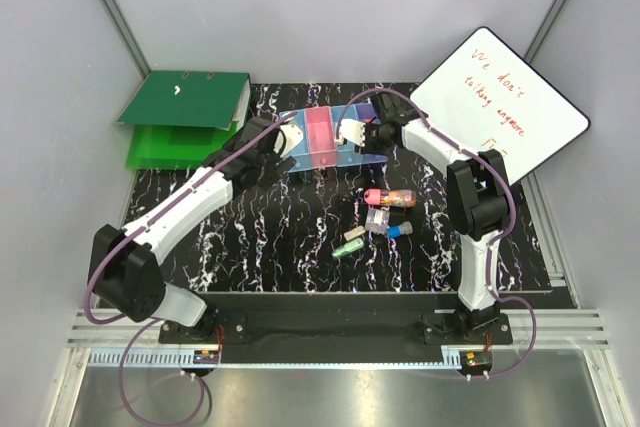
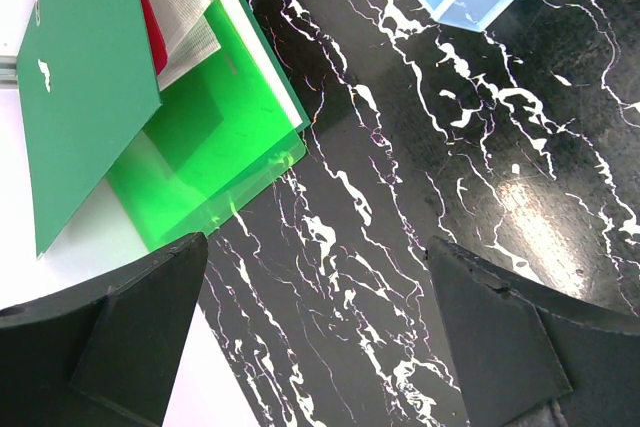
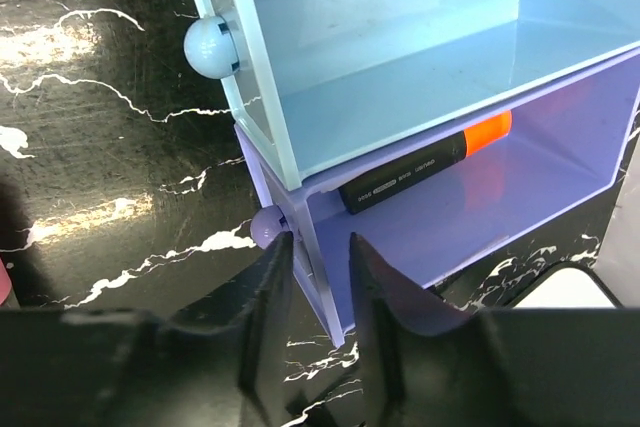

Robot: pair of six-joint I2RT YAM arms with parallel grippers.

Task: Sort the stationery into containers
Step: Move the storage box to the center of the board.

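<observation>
- Right gripper [image 3: 320,322] is down at the far end of the containers [image 1: 318,132], right at the purple bin [image 3: 480,207].
- Its fingers [image 3: 265,317] sit close together, one outside that bin's front wall and one inside. Whether they actually pinch the wall, I cannot tell.
- In the purple bin lies an orange highlighter [image 3: 430,162], black body, lying along the side wall next to the blue bin.
- The blue bin [image 3: 400,47] next door shows nothing inside, its round knob [image 3: 210,47] facing the table [image 1: 250,237].
- Left gripper [image 2: 310,337] hangs with its claw spread wide over bare marble, holding nothing, near the other end of the row.
- The green binders [image 2: 90,77] lie just beyond it.
- The loose stationery waits on the table in front of the bins: pink-capped tube [image 1: 388,196], clear piece [image 1: 376,219], blue piece [image 1: 400,230], beige piece [image 1: 352,234] and green piece [image 1: 347,247].
- The whiteboard [image 1: 500,97] leans at the far right.
</observation>
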